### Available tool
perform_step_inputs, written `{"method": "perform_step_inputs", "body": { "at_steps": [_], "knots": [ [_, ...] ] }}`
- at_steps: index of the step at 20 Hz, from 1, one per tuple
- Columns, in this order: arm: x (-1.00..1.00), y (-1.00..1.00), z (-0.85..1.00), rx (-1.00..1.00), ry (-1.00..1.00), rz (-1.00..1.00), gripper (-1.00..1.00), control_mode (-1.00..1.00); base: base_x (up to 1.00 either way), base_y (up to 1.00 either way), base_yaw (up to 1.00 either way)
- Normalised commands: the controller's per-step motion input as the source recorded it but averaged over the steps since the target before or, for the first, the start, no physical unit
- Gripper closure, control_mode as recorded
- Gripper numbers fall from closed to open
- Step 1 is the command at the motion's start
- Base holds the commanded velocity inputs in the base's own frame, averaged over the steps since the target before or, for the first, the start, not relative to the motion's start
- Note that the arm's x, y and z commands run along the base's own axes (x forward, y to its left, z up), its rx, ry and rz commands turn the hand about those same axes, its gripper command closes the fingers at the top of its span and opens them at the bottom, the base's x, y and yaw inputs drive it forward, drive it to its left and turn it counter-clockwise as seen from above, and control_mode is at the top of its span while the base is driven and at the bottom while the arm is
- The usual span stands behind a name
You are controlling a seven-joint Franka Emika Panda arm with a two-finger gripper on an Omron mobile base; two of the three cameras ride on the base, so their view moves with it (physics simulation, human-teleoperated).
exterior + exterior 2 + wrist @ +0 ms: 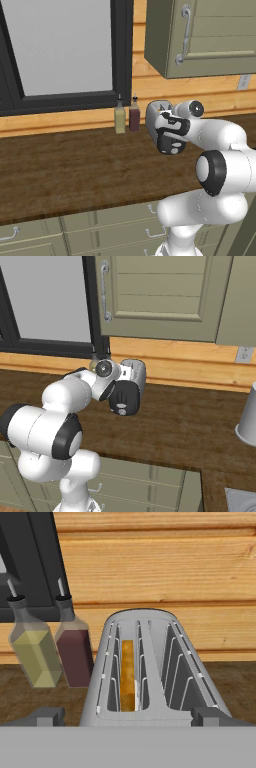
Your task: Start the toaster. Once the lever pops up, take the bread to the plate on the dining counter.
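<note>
You have one toaster (150, 667), silver-grey with two slots, standing on the brown tabletop (65, 165) near the wooden wall. One slice of bread (127, 674) sits in its left slot. Two bottles (52, 644) stand just beside it. Your tool (127, 714) hovers close above, fingers apart.

The toaster (150, 667), rounded silver-grey with two long top slots, stands upright on the dark wood-grain desk (60, 165) close to the far wooden wall. The bread (127, 674), a tan slice with browner edge, sits on edge in its left slot
</note>
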Motion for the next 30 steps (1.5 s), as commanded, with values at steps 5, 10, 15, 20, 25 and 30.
{"method": "perform_step_inputs", "body": {
  "at_steps": [5, 10, 15, 20, 25, 30],
  "knots": [
    [0.00, 0.00, 0.00, 0.00, 0.00, 0.00, -1.00, -1.00, 0.00, 0.00, 0.00],
    [0.00, 0.00, 0.00, 0.00, 0.00, 0.00, -1.00, -1.00, 0.00, 0.00, 0.00],
    [0.00, 0.00, 0.00, 0.00, 0.00, 0.00, -1.00, -1.00, 0.00, 0.00, 0.00],
    [0.00, 0.00, 0.00, 0.00, 0.00, 0.00, -1.00, -1.00, 0.00, 0.00, 0.00],
    [0.00, 0.00, 0.00, 0.00, 0.00, 0.00, -1.00, -1.00, 0.00, 0.00, 0.00],
    [0.00, 0.00, 0.00, 0.00, 0.00, 0.00, -1.00, -1.00, 0.00, 0.00, 0.00]
  ]
}}
